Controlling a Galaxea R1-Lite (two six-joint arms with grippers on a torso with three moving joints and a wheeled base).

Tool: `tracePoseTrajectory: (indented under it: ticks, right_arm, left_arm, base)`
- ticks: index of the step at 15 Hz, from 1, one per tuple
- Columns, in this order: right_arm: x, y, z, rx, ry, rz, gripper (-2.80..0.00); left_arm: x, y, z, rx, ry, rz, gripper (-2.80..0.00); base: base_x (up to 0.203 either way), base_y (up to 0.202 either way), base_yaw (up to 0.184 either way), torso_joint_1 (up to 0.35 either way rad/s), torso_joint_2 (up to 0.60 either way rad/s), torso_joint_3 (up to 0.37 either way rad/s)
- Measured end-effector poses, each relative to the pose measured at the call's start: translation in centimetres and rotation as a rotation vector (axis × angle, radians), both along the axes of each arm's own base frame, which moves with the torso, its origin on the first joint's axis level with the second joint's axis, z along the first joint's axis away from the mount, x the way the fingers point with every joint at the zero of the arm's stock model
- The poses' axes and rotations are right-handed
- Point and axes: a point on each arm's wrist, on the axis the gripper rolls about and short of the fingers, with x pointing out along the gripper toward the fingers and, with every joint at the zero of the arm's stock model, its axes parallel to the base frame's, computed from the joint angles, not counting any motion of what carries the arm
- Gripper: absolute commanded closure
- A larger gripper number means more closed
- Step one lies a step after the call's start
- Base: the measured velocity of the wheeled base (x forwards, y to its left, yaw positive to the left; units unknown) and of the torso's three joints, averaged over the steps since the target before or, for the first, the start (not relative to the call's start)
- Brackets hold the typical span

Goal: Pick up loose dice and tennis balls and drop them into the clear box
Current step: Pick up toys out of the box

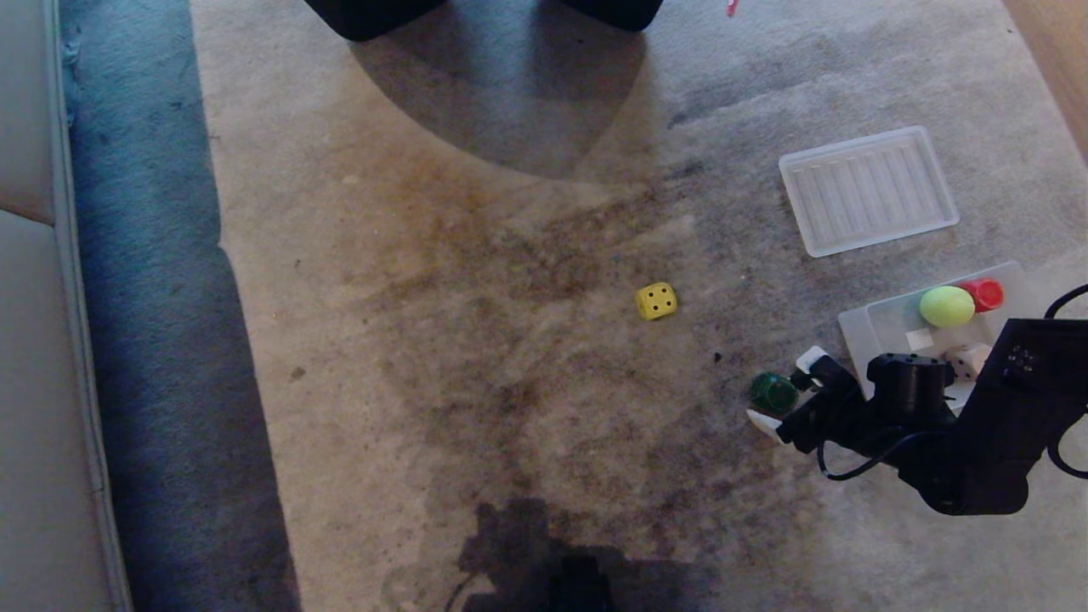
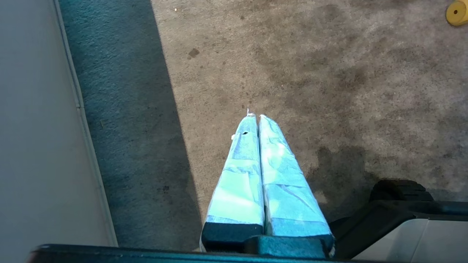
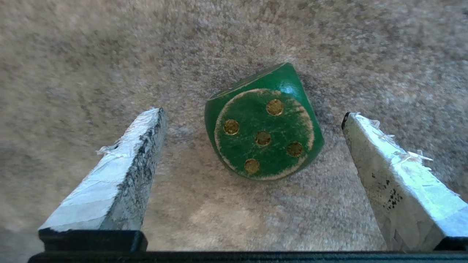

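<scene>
A dark green die (image 1: 773, 392) (image 3: 263, 124) lies on the carpet, five gold pips facing the wrist camera. My right gripper (image 1: 786, 391) (image 3: 252, 111) is open, one white-taped finger on each side of the die, neither touching it. A yellow die (image 1: 656, 301) (image 2: 457, 12) sits loose further left on the carpet. The clear box (image 1: 875, 327) stands at the right, holding a tennis ball (image 1: 946, 306), a red piece and a beige die; my right arm hides part of the box. My left gripper (image 2: 255, 116) is shut with nothing in it, above the carpet near the sofa.
A flat ribbed translucent lid (image 1: 867, 191) lies beyond the box. A grey sofa (image 1: 34, 306) runs along the left edge with its shadow on the carpet. Dark furniture (image 1: 374, 13) stands at the far edge. Wood floor (image 1: 1054, 51) shows at the top right.
</scene>
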Motion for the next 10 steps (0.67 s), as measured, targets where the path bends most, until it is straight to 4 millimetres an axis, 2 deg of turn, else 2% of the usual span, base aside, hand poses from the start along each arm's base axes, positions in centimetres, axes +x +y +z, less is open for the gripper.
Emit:
tracePoseTrajectory:
  ticks: [5,6,10]
  right_arm:
    - [0.3,-0.4,-0.8,-0.001,0.012,-0.011,-2.80]
    - [0.3,-0.5,-0.9,0.000,0.012,-0.012,0.00]
    - [0.8,-0.5,-1.2,-0.002,0.004,-0.010,0.00]
  left_arm:
    - [0.0,0.0,0.0,0.000,0.000,0.000,0.00]
    - [0.0,0.0,0.0,0.000,0.000,0.000,0.00]
    - [0.0,0.0,0.0,0.000,0.000,0.000,0.00]
  base:
    - [0.000,0.000,0.000,0.000,0.00,0.000]
    - [0.000,0.000,0.000,0.000,0.00,0.000]
    - [0.000,0.000,0.000,0.000,0.00,0.000]
